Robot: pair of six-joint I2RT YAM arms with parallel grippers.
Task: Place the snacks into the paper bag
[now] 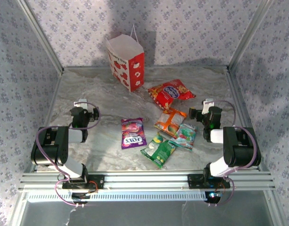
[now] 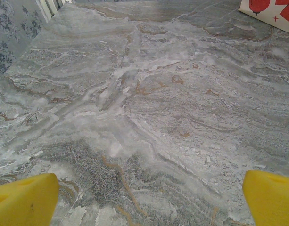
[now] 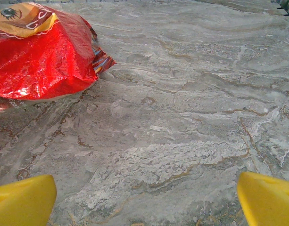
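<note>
The red-and-white paper bag [image 1: 127, 62] stands upright at the back of the table, its mouth open; its lower corner [image 2: 271, 12] shows in the left wrist view. Four snacks lie flat right of centre: a large red packet [image 1: 170, 92] [image 3: 43, 54], an orange one [image 1: 170, 121], a teal one [image 1: 184, 135] and a green one [image 1: 158, 150], with a purple FOX'S one [image 1: 133, 133] just left of centre. My left gripper [image 1: 81, 107] [image 2: 149, 200] hovers open over bare marble at the left. My right gripper [image 1: 206, 108] [image 3: 146, 200] stands open right of the packets, nothing between its yellow fingertips [image 3: 22, 200].
Metal frame posts [image 1: 40, 35] and patterned fabric walls enclose the marble table [image 1: 102, 94] on three sides. An aluminium rail [image 1: 144, 181] carrying both arm bases runs along the near edge.
</note>
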